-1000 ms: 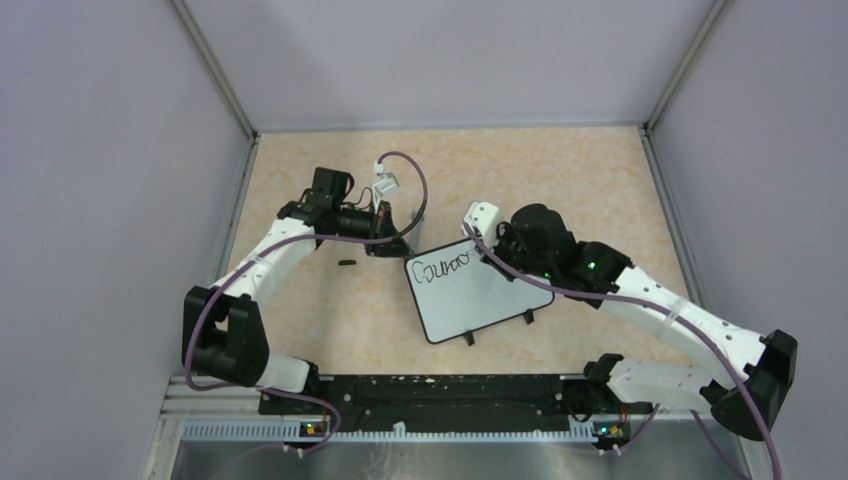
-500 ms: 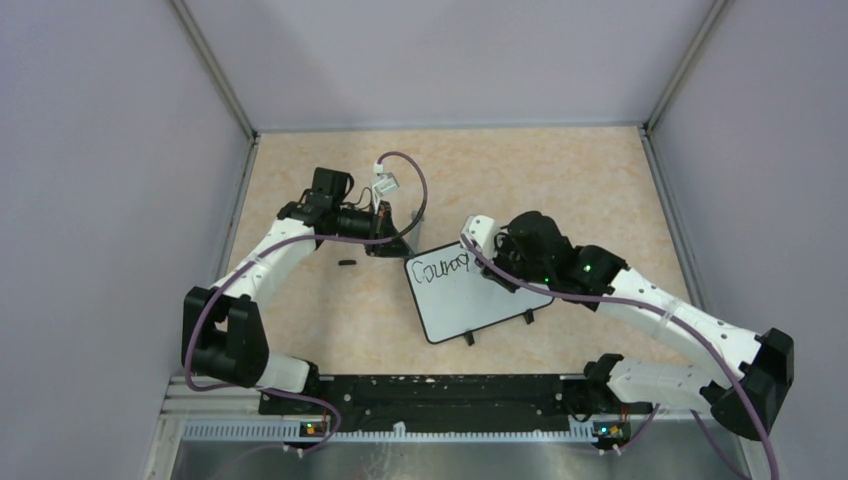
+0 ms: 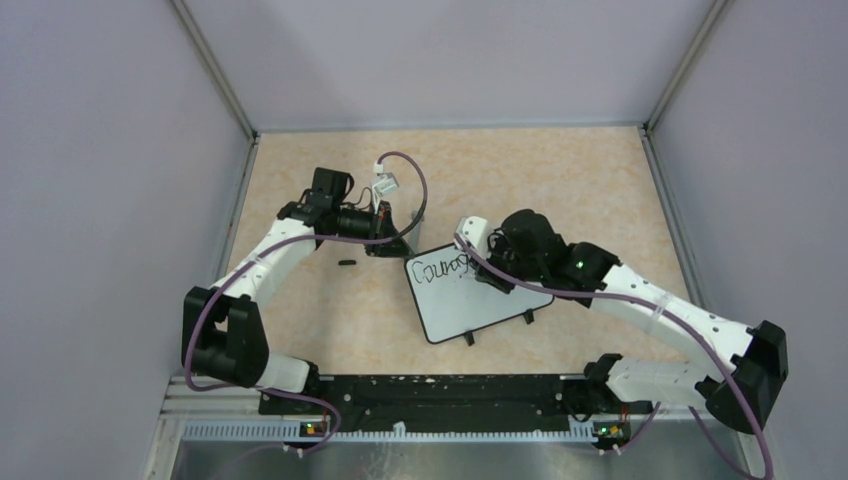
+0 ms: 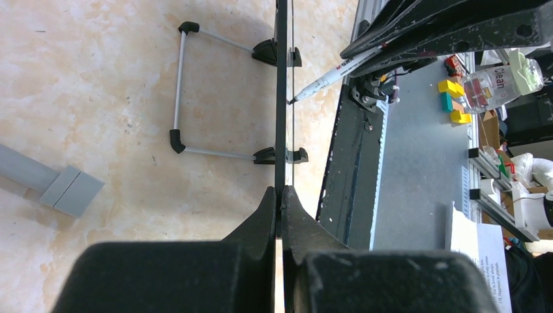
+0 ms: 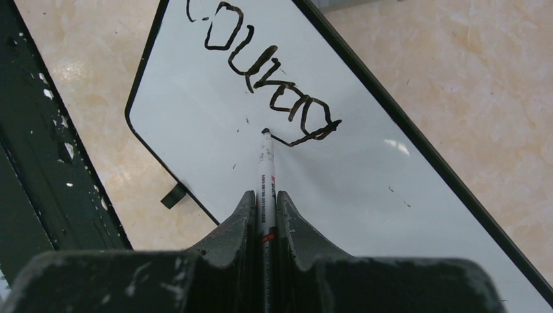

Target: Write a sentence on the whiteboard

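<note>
Right end effector (image 5: 264, 197) pinches marker (image 5: 266, 163) | left end effector (image 4: 282, 192) clamps whiteboard (image 3: 465, 300) | beige tabletop (image 3: 560, 180); lilac walls (image 3: 450, 60)

Overhead view looks down; both close wrist views share the whiteboard (image 3: 468, 300).

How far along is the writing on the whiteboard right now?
Done: the sentence so far reads roughly "Courag", a single unfinished word on the whiteboard. In hand: the right gripper is shut on the marker, its tip at the last letter's tail, while the left gripper clamps the board's edge. Left: the rest of the sentence; most of the board is blank.
</note>
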Robot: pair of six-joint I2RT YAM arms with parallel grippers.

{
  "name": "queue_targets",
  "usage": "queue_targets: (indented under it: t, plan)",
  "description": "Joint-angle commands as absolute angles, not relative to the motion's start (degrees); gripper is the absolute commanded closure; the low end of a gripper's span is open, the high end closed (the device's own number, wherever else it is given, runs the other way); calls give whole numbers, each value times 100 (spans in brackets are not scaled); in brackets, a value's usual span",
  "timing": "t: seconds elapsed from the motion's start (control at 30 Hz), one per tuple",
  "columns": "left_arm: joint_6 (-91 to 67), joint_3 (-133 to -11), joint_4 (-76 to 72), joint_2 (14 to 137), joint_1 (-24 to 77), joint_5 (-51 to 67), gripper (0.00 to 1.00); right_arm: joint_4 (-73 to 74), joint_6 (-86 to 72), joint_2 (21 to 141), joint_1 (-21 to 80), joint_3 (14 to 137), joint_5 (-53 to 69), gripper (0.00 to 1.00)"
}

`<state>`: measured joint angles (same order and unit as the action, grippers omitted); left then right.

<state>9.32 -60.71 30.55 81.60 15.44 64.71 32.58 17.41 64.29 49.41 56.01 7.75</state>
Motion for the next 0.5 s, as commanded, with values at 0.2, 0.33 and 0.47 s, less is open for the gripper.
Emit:
queue_targets:
  t: [0.2,0.33,0.47]
  plan:
    - [998,-5967,3235,8095,1600,6552,100,3272,1730,5887,4770,5917,464,100]
    - [989,-5985,3234,8095,1595,6574,100,3253,1717,5903,4716,5825,273,100]
    - [999,-5977,3241,8071,1600,6560,100,3216,1695,5961,4652,5844,150,100]
